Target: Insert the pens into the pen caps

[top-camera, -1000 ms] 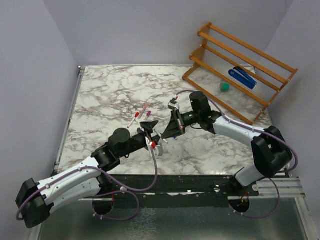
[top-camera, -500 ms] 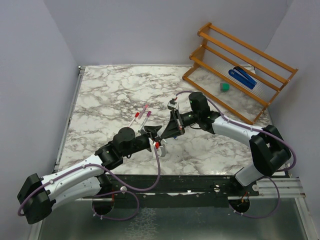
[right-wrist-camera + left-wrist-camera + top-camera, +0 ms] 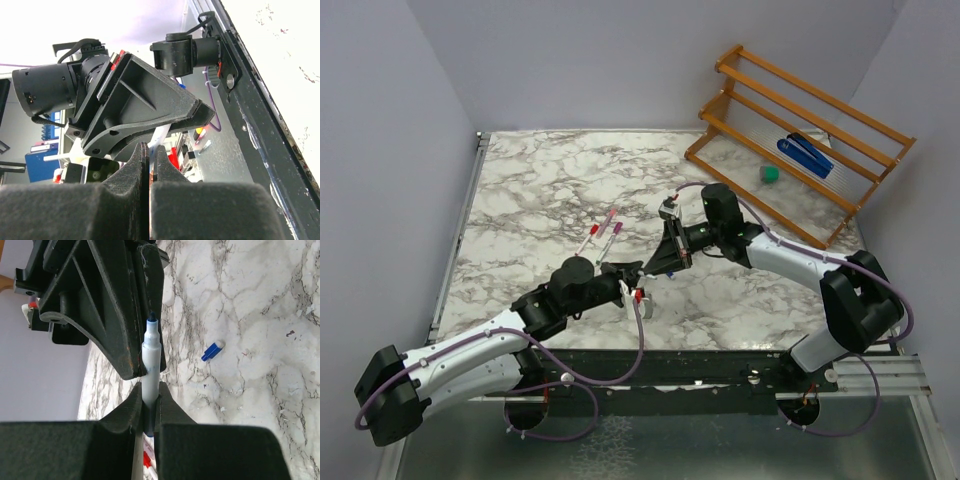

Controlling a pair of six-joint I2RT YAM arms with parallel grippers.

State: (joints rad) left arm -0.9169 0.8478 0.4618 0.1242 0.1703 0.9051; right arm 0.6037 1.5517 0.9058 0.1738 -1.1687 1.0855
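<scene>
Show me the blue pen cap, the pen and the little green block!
blue pen cap [image 3: 213,351], left wrist view, its middle.
pen [image 3: 151,357], left wrist view, its white barrel.
green block [image 3: 770,175], top view, its top face.

Marbled white table [image 3: 520,190], under the right claw [image 3: 648,270]; wooden rack [image 3: 810,115], far right of it; plain lilac walls [image 3: 570,60] behind.

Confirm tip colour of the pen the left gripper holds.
Blue; the pen shows best in the left wrist view.

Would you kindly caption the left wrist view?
Left gripper clamps a blue-tipped pen; a blue cap lies on the table.
</scene>
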